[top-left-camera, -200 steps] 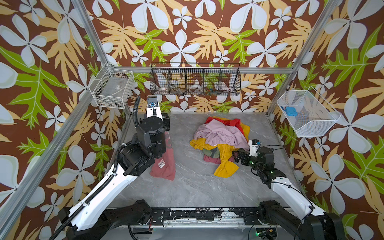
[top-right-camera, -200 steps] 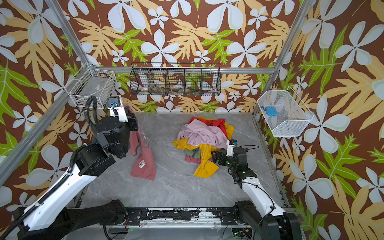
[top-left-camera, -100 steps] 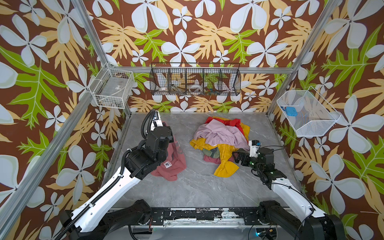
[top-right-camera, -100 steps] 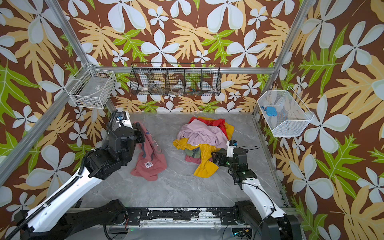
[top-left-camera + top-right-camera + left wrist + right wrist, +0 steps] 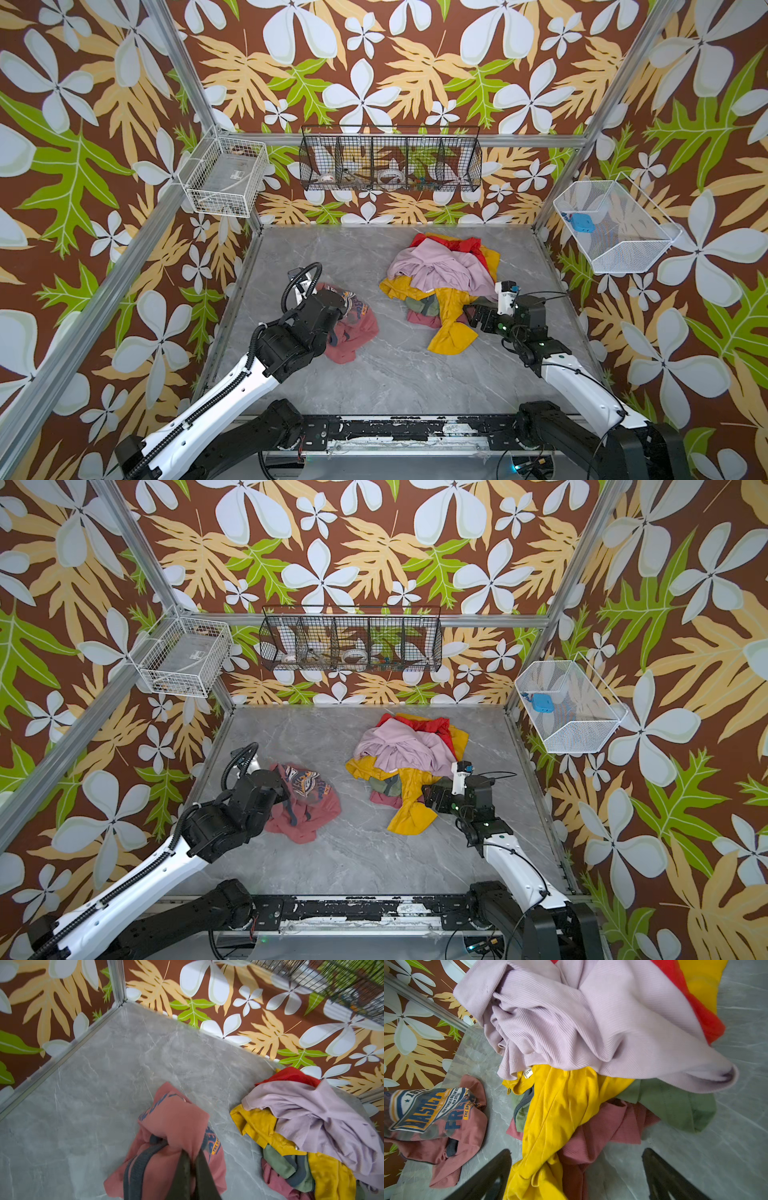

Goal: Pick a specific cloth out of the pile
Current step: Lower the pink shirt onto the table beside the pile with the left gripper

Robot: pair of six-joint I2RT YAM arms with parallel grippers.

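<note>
The left tool (image 5: 192, 1154) is pinched closed on the cloth (image 5: 174, 1118), its dark tapered fingers biting a soft fold beside the ribbed charcoal neck trim. The salmon jersey sits crumpled on the left of the grey marbled counter (image 5: 395, 374), well apart from the pile (image 5: 440, 274) on the right. The right tool (image 5: 576, 1153) gapes wide at the pile's near edge, straddling a smooth mustard garment (image 5: 550, 1115). A ribbed lilac knit (image 5: 591, 1022) drapes on top

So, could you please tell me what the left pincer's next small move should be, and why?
Probably open the left pincer: it is shut on the shirt, which lies bunched on the table, apart from the pile, so letting go would likely finish the pick.
</note>
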